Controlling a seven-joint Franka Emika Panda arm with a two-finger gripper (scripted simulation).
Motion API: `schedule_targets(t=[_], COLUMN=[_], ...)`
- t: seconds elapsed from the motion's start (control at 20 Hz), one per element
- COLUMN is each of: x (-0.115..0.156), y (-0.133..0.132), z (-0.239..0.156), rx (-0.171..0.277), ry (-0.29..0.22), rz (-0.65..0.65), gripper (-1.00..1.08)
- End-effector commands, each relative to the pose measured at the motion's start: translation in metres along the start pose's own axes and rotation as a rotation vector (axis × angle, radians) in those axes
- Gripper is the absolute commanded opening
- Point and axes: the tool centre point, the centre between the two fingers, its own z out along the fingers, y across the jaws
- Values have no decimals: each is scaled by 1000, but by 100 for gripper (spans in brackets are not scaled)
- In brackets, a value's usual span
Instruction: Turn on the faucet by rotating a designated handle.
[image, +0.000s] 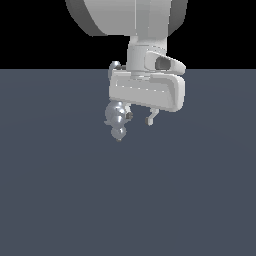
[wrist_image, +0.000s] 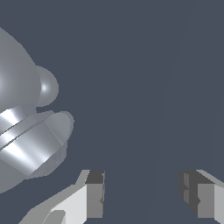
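1. One arm is seen in the exterior view, hanging down from the top of the frame, with its white end effector (image: 138, 118) held low over the grey-blue worktop (image: 190, 200).
2. Two fingers are shown below the boxy white body; the finger (image: 150, 118) on the exterior view's right is plainly seen, while the other is partly masked by the faucet (image: 118, 120).
3. The fingers are spread apart, with a clear gap between them, and nothing is held between them; in the wrist view bare worktop (wrist_image: 144, 87) is seen through the gap of the end effector (wrist_image: 142, 192).
4. The faucet is a small shiny silver-grey stack of rounded lobes, placed on the worktop at the exterior view's left side of the end effector, just beside the finger on that side.
5. Whether that finger touches the faucet cannot be told from the exterior view.
6. In the wrist view the faucet (wrist_image: 30, 140) is seen large at the frame's edge, outside the gap between the fingers, with bright bands across one lobe and a small round knob (wrist_image: 47, 87) standing out from it.
7. A further small silver lobe (image: 115, 66) is seen in the exterior view behind the upper left corner of the end effector's body.
8. A black background is shown beyond the worktop's far edge.
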Motion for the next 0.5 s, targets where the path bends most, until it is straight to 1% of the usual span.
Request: schedule_targets(t=[0.0,0.05,0.1,0.15,0.2,0.25,0.3,0.35,0.4,0.45], x=[-22,-39,-33,-40,-44,-51,-59,-67,-66,-18], y=[50,13,-83,-82,-99,-106,-115,-91,-90,-75], z=[40,68,53,43,40,46,54,79,80,78], rx=[-34,-69,-1,18,55,57,73,55,54,65], ry=[-30,-74,-15,2,1,-3,-15,-60,-61,-25], rz=[8,-74,-118,-130,-112,-87,-37,51,53,146], gripper=[14,14,58,58,79,65,-42,73,73,13])
